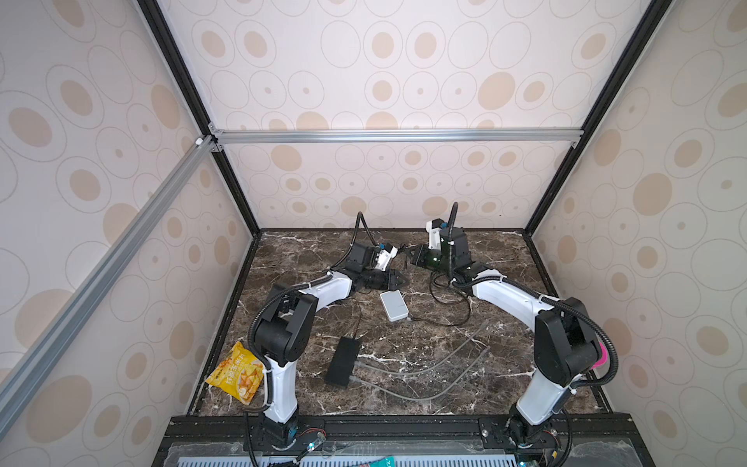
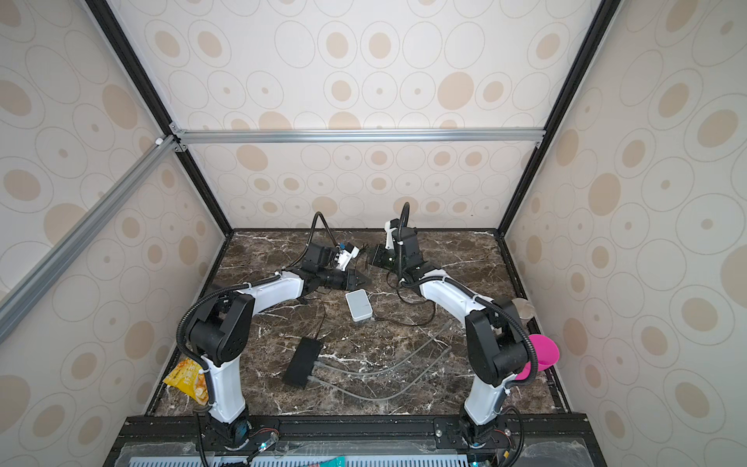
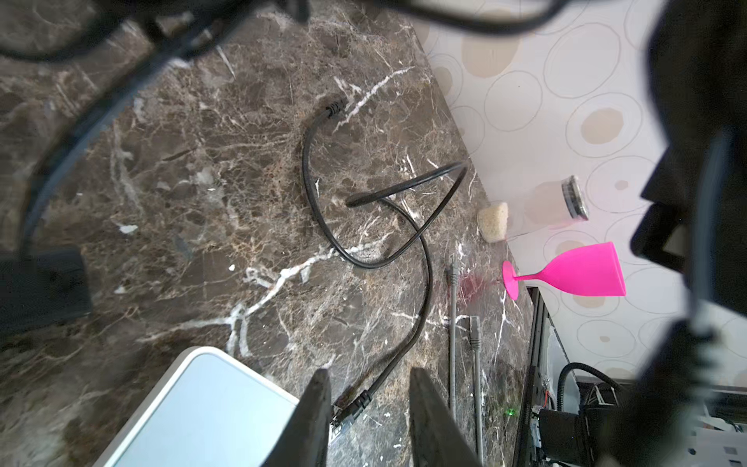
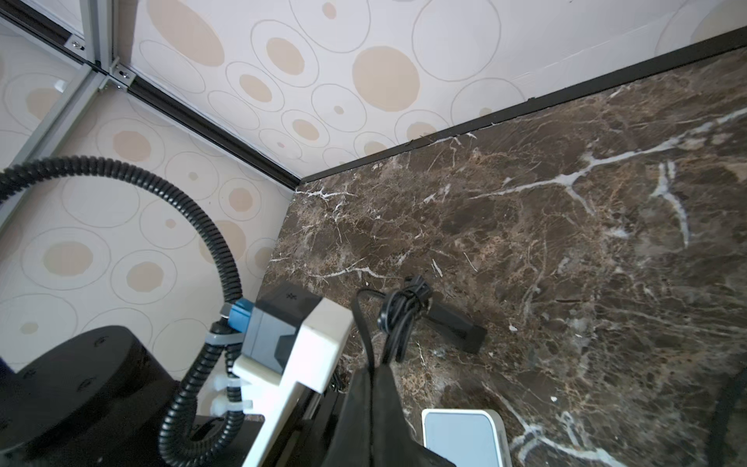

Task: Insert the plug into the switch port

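Note:
The white switch (image 1: 393,305) lies flat mid-table. In the left wrist view the plug (image 3: 348,412), clear with a black boot, lies on the marble at a corner of the switch (image 3: 210,408). Its black cable (image 3: 420,307) loops away over the table. My left gripper (image 3: 370,408) is open, and the plug shows between its fingers, close to one. In both top views the left gripper (image 1: 401,279) (image 2: 366,279) hovers at the switch's far end. My right gripper (image 4: 370,370) (image 1: 407,255) is shut on a thin black cord (image 4: 398,319), raised behind the switch.
The cord's bundle leads to a black power adapter (image 4: 456,323) hanging in the air. A black box (image 1: 342,362) with two grey cables (image 1: 424,366) lies near the front. A yellow snack bag (image 1: 236,378) sits front left. A pink goblet (image 3: 574,271), a jar (image 3: 566,200) and a sponge (image 3: 493,220) stand at the right edge.

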You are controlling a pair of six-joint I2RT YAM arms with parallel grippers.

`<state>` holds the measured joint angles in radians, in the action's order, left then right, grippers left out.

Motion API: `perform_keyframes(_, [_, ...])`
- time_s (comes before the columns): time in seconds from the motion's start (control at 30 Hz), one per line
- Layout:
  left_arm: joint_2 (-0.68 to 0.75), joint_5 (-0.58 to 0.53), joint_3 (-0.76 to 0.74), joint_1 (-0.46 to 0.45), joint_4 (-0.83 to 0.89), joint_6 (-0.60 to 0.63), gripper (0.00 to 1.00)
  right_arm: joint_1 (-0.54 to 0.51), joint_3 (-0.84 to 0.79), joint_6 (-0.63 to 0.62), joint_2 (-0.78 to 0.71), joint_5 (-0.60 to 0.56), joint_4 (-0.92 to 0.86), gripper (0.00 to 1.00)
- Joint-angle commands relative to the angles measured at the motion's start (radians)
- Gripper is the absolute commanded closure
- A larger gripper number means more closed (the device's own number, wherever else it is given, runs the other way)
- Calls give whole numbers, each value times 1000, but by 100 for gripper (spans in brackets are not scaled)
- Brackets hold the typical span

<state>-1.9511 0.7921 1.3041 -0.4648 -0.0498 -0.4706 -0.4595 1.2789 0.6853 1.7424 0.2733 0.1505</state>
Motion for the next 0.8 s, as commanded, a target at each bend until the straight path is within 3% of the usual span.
perform_keyframes(0.0, [6,4,44,2,6,20,68,-4,-15,7,-34,9,41,100])
perform_keyframes(0.13, [19,46,30,2,-45,5,66,-5,-15,-8,-35,-7,28,100])
perform_keyframes(0.4, [72,240,-76,2,-380,-142,55,-4,-40,-52,-50,-60,10,100])
perform_keyframes(0.53, [68,249,-85,2,-408,-170,55,-5,-49,-50,-55,-54,12,100])
perform_keyframes(0.63, [61,228,-73,2,-370,-156,61,-6,-50,-44,-54,-49,14,100])
perform_keyframes(0.77, [55,215,-56,2,-321,-124,77,-5,-49,-39,-52,-43,18,100])
